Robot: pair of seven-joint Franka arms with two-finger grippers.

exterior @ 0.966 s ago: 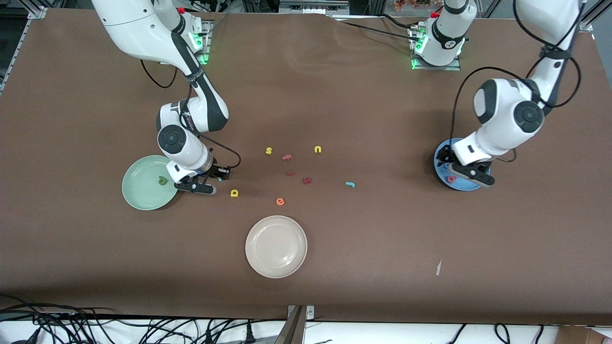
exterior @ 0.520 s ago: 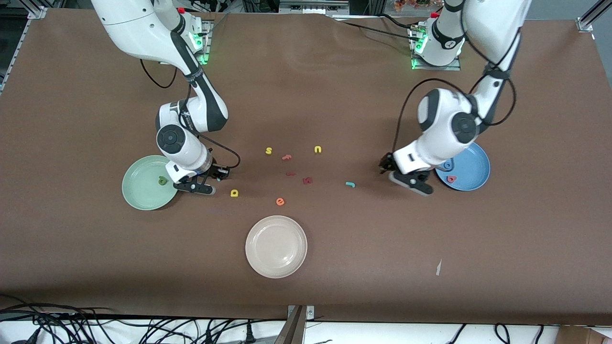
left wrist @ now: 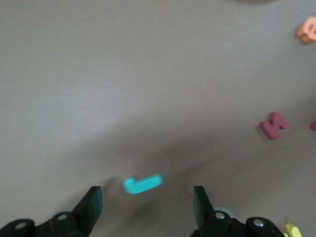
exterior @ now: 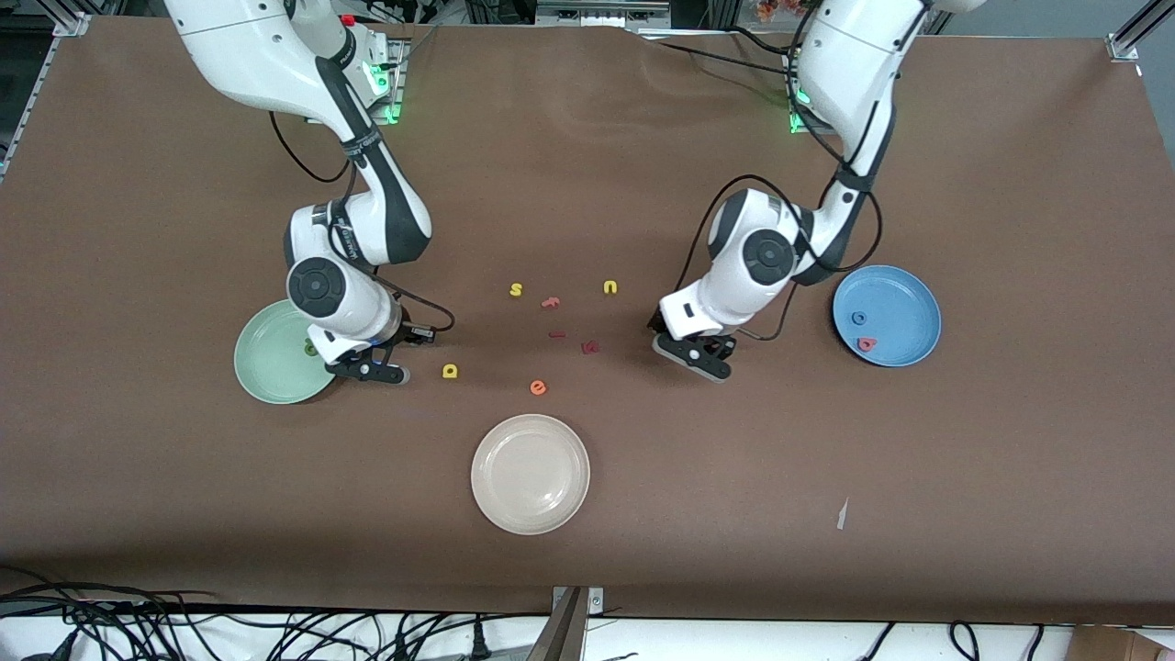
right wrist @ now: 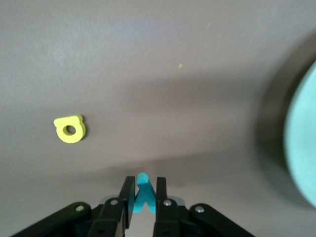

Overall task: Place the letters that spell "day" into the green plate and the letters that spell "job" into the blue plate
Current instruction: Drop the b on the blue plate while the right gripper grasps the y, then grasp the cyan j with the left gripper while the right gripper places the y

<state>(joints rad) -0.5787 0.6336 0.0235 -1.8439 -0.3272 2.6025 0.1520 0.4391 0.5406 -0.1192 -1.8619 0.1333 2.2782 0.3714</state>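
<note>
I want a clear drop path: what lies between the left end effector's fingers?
In the left wrist view, only the teal j on bare table, under the open left end effector.

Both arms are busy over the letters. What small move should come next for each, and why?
Probably: the right gripper, shut on the teal y by the green plate, should carry it over that plate and let go; only the green d lies there. The left gripper hangs open over the teal j, so it should likely lower and close on it.
</note>
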